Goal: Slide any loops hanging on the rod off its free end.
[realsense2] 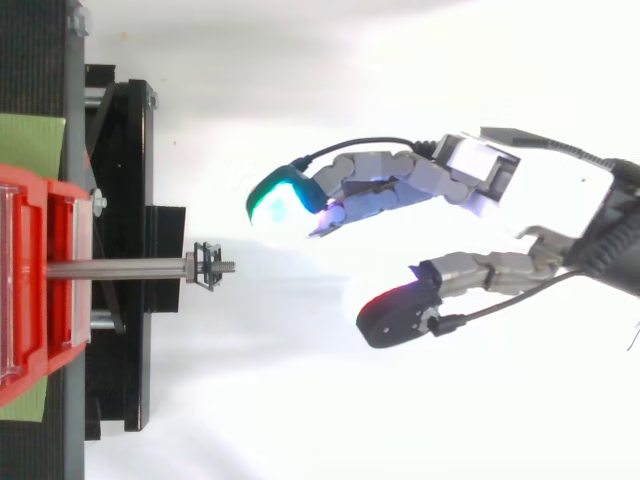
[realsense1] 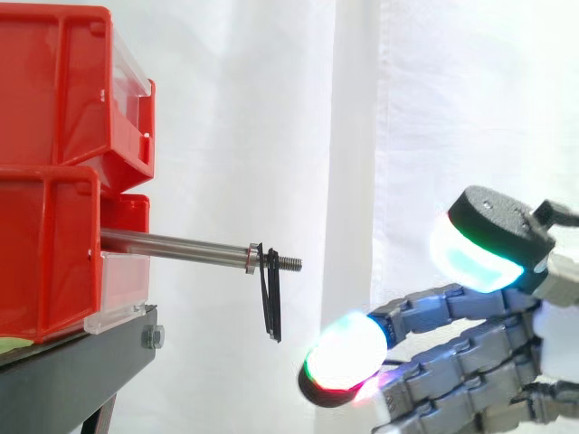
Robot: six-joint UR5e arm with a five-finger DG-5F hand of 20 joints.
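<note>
Hanging near the threaded free end of the slim steel rod [realsense1: 172, 242]: thin black loops [realsense1: 271, 303], not yet slid off. Hovering well clear beyond that end: robot hand [realsense2: 560, 190], fingers [realsense1: 348, 353] loosely spread, holding nothing.

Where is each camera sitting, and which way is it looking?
Side view: the camera sits beside the work, looking level across the rod, the black loops near its free end and the red bins; the hand shows at lower right, fingers open.
Top view: the camera sits above, looking down on the black stand; the hand reaches in from the right edge, apart from the rod.
Shared: rod, loops, bins, stand and hand show in both views.
</note>
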